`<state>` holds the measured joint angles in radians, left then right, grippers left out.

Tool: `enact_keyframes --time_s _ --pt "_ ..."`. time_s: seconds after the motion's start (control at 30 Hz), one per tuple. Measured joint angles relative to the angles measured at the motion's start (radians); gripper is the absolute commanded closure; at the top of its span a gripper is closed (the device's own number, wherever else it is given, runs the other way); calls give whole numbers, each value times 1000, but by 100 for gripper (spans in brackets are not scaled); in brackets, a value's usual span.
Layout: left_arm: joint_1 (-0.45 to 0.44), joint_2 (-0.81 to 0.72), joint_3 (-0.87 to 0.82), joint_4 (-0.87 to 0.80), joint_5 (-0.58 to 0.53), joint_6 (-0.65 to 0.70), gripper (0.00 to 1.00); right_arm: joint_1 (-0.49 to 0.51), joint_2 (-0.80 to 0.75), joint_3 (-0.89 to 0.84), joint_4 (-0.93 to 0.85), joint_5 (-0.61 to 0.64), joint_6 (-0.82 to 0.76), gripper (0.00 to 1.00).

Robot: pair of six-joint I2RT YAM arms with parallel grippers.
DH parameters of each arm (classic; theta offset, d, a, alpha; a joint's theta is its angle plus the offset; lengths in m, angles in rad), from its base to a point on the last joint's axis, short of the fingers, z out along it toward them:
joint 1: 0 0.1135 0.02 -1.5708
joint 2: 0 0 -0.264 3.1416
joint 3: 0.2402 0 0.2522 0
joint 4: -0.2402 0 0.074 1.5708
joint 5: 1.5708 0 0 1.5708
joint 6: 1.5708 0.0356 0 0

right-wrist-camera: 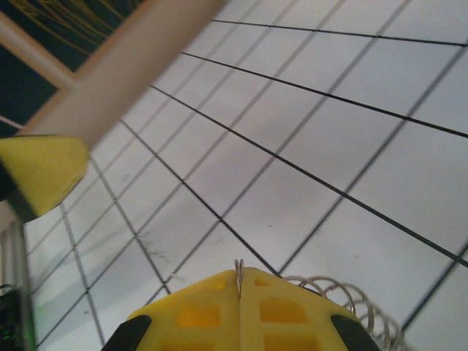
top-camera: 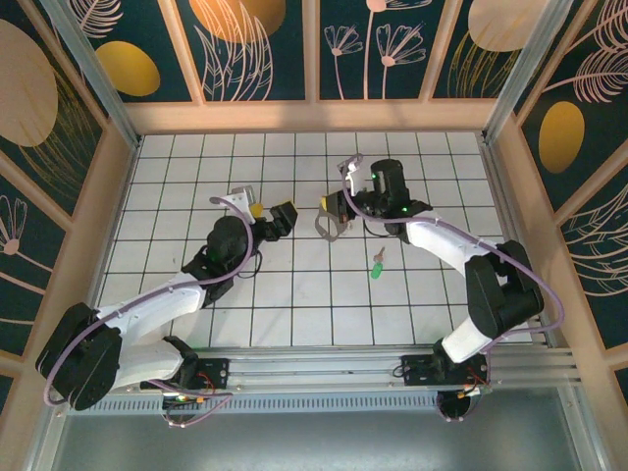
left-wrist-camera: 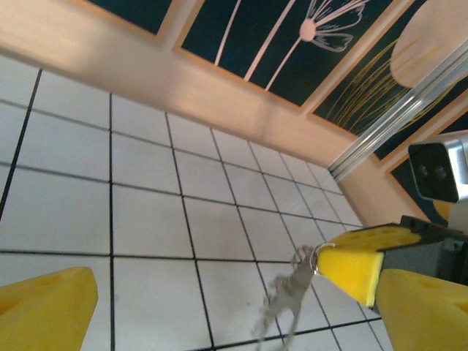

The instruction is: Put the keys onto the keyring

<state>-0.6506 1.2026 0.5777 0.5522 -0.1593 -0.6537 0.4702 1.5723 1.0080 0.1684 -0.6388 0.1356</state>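
Centrally, right hand (top-camera: 332, 208) clenched on keyring (top-camera: 327, 227), left hand (top-camera: 271, 215) released nearby, open tiles (top-camera: 294, 294) toward every wall (top-camera: 314, 116).

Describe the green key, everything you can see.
The green key is small: a bright green, plastic-looking head with a short silvery blade pointing toward the far wall. It lies flat on the white tiled table, right of centre, loose; only the table touches it.

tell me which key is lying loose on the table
The green-headed key, alone on the tiles; the keyring is in the right gripper.
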Motion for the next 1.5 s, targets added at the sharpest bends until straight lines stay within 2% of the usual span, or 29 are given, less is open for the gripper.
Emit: enact_keyframes --time_s 0.2,0.4,0.6,0.73,0.87,1.13,1.23,1.5 --pt "50 -5 61 -8 113 40 17 -61 -19 -40 119 -167 28 100" --pt "66 24 164 -18 239 99 25 -107 -19 -73 234 -266 81 100" --pt "84 142 270 -18 364 147 38 -125 -15 -73 336 -343 132 100" --pt "113 230 330 -18 467 156 53 -138 -3 -74 401 -386 172 100" --pt "134 286 359 9 578 150 59 -146 3 -88 459 -412 209 100" --pt "138 366 359 138 798 71 63 -155 41 -116 602 -429 319 100" --pt "138 392 359 192 848 30 67 -155 52 -132 658 -430 368 100" --pt "138 452 381 285 912 -55 66 -155 56 -142 738 -437 430 100"
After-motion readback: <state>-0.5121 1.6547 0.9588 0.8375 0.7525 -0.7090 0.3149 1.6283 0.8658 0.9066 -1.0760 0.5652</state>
